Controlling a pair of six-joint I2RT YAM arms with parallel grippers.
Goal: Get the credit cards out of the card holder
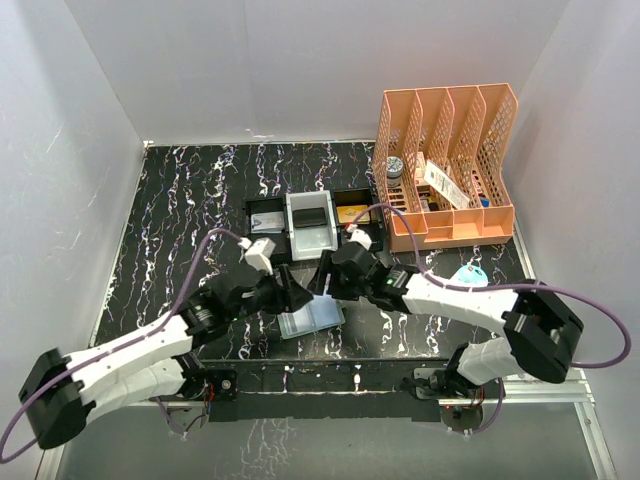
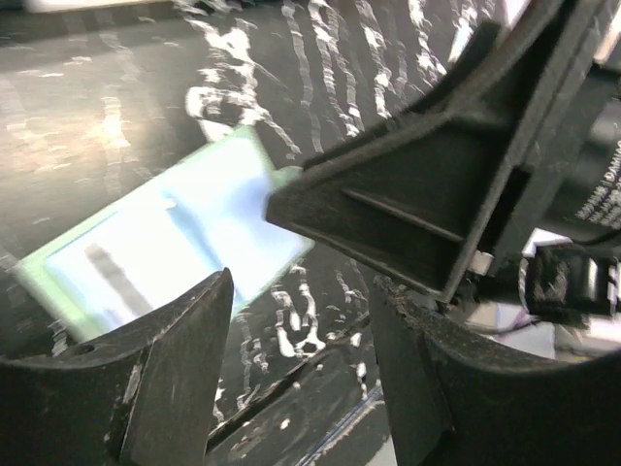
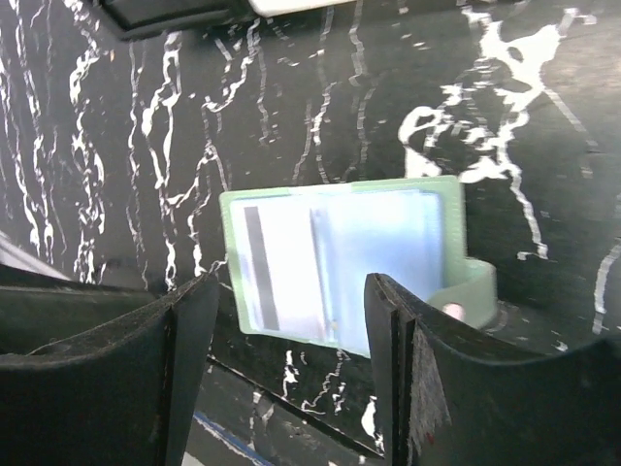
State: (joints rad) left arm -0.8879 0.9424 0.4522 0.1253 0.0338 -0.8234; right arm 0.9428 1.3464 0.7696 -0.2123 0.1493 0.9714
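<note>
The sage-green card holder [image 1: 312, 318] lies open and flat on the black marbled table, pale blue inside up. In the right wrist view the card holder [image 3: 340, 262] shows a pale card with a dark stripe [image 3: 277, 267] in its left pocket and a side tab [image 3: 471, 291] at its right. My right gripper [image 3: 291, 282] hovers open over its near edge, touching nothing. My left gripper [image 2: 301, 282] is open and empty beside the card holder [image 2: 165, 243], with the right gripper's finger [image 2: 417, 194] close in front. In the top view both grippers, left [image 1: 290, 290] and right [image 1: 325, 275], meet just above it.
A white tray [image 1: 310, 238] holding a dark flat rectangle [image 1: 311, 217] stands behind the grippers, with a black tray on its left [image 1: 267, 217] and right [image 1: 355, 213]. An orange file organiser [image 1: 445, 170] stands at the back right. A small blue-white object [image 1: 468, 275] lies near the right arm.
</note>
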